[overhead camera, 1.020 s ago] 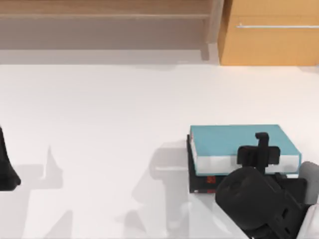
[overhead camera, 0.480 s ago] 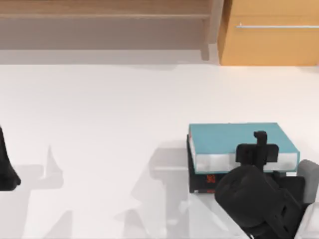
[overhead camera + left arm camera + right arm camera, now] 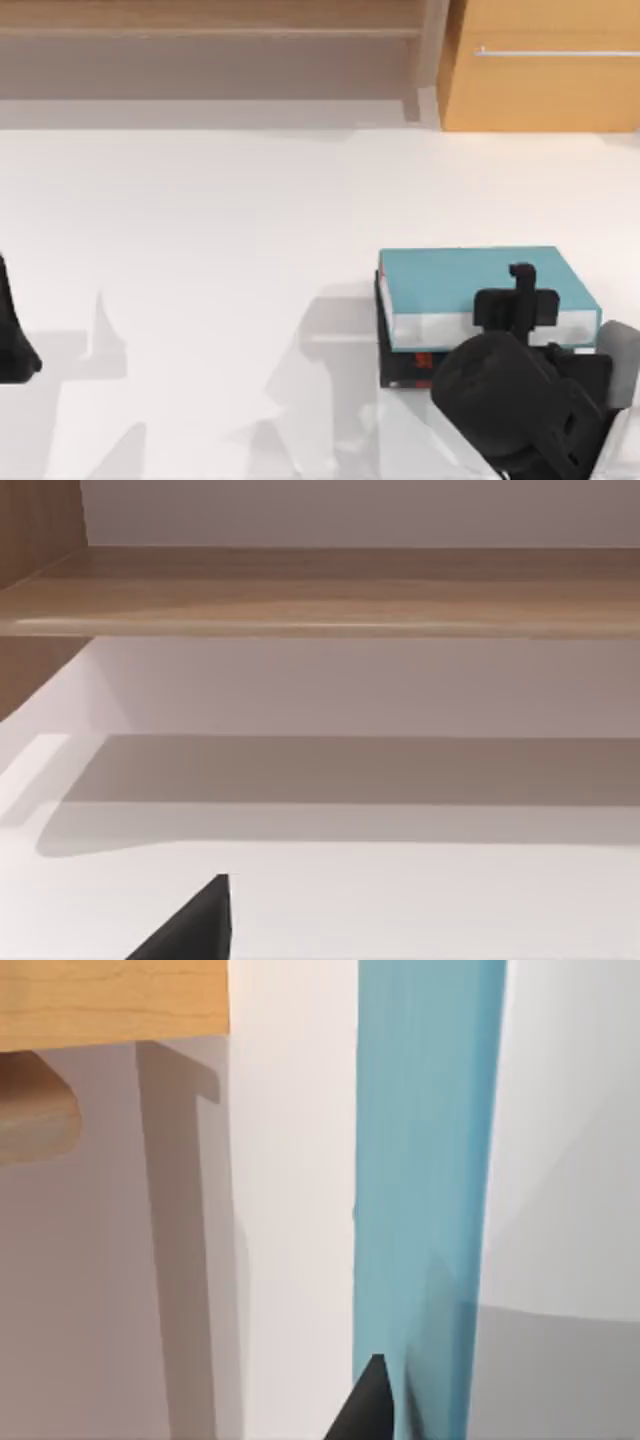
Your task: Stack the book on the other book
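Book: thick teal-blue book with white page edges point(image 3: 480, 285) sits on the thin black book with red lettering point(image 3: 405, 367), table's right side.
Right gripper point(image 3: 519, 298): at its near edge; pinching or not, can't tell.
Left arm: parked, left edge.
Risk: pulling away could drag it off-square, I reckon.

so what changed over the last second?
The teal book, with the right tool at its near edge, shifted slightly toward the table's far side between a second ago and half a second ago, and has barely moved since. It lies on the black book. The left arm stayed parked at the left edge.
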`<state>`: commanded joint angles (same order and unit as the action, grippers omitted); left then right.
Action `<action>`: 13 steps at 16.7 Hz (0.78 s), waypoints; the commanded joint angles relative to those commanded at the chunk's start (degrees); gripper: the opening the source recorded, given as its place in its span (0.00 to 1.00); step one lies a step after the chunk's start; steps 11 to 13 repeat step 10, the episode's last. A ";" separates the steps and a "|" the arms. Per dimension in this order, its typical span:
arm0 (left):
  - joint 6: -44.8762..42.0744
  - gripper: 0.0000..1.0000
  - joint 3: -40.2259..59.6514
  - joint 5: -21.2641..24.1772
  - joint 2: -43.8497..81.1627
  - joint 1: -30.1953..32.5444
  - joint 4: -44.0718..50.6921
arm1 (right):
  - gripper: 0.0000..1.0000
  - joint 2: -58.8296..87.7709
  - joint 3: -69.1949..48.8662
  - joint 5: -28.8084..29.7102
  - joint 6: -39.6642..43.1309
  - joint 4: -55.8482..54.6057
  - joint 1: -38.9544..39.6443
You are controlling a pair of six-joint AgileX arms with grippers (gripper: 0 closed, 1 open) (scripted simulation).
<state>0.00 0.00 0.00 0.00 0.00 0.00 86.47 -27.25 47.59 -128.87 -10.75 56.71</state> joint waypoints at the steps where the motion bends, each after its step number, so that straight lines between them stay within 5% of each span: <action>1: 0.00 1.00 0.00 0.00 0.00 0.00 0.00 | 0.75 0.00 0.00 0.00 0.00 0.00 0.00; 4: 0.00 1.00 0.00 0.00 0.00 0.00 0.00 | 0.98 0.00 0.00 0.00 0.00 0.00 0.00; 13: 0.00 1.00 0.00 0.00 0.00 0.00 0.00 | 1.00 0.00 0.00 0.00 0.00 0.00 0.00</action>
